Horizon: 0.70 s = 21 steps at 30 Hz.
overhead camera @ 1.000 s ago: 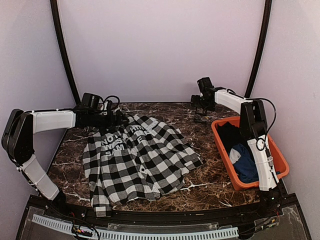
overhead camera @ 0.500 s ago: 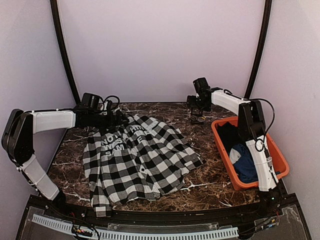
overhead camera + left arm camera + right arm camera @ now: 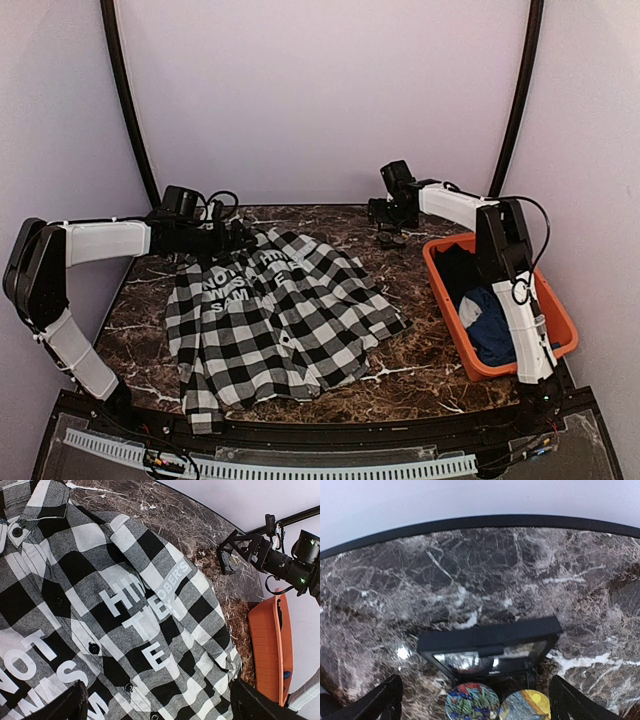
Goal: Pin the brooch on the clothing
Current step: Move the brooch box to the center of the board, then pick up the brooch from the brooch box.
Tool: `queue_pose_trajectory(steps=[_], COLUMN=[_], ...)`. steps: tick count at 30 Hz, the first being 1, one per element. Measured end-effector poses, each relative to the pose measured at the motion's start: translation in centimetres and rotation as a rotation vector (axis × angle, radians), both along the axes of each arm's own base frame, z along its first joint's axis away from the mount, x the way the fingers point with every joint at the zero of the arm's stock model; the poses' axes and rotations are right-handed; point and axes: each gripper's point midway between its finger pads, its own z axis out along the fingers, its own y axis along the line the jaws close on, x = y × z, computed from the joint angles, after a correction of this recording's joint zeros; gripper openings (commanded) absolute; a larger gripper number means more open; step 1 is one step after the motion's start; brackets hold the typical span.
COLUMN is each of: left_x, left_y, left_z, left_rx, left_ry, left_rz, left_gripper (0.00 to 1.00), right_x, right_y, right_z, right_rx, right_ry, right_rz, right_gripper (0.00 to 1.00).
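The clothing (image 3: 280, 320), a black-and-white checked shirt with white lettering, lies spread on the marble table and fills the left wrist view (image 3: 125, 605). My left gripper (image 3: 245, 238) hovers open over its upper part, fingers wide apart (image 3: 160, 710). Two round painted brooches lie side by side, one blue-green (image 3: 472, 702), one blue with yellow (image 3: 526, 706), in front of a small black box (image 3: 490, 645) at the back right (image 3: 391, 240). My right gripper (image 3: 385, 212) hangs open just above them (image 3: 477, 707), holding nothing.
An orange bin (image 3: 555, 320) stands at the right edge with a dark garment and a blue one (image 3: 490, 335) inside; its rim shows in the left wrist view (image 3: 265, 645). The table's black back edge (image 3: 480, 522) runs just behind the box.
My right gripper has shifted left along the back of the table, over the box. The left arm and the shirt have stayed put.
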Motion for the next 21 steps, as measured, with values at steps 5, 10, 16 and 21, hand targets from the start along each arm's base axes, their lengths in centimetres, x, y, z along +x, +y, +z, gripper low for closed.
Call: queue_pose_trajectory(steps=[5, 10, 16, 21], left_x=[0.0, -0.1, -0.1, -0.1], left_y=[-0.1, -0.2, -0.2, -0.2], left_z=[0.0, 0.1, 0.0, 0.0], left_rx=[-0.003, -0.012, -0.018, -0.019], left_ry=[0.001, 0.001, 0.004, 0.003], left_rz=[-0.002, -0.006, -0.005, -0.005], left_gripper=[0.99, 0.99, 0.99, 0.99], right_x=[-2.1, -3.2, -3.7, -4.0], right_y=[-1.0, -1.1, -0.2, 1.5], right_z=[-0.1, 2.6, 3.7, 3.1], right_rx=[-0.063, -0.096, -0.160, -0.193], right_ry=[0.041, 0.018, -0.003, 0.014], right_rz=[0.054, 0.127, 0.227, 0.309], right_gripper=[0.96, 0.94, 0.89, 0.83])
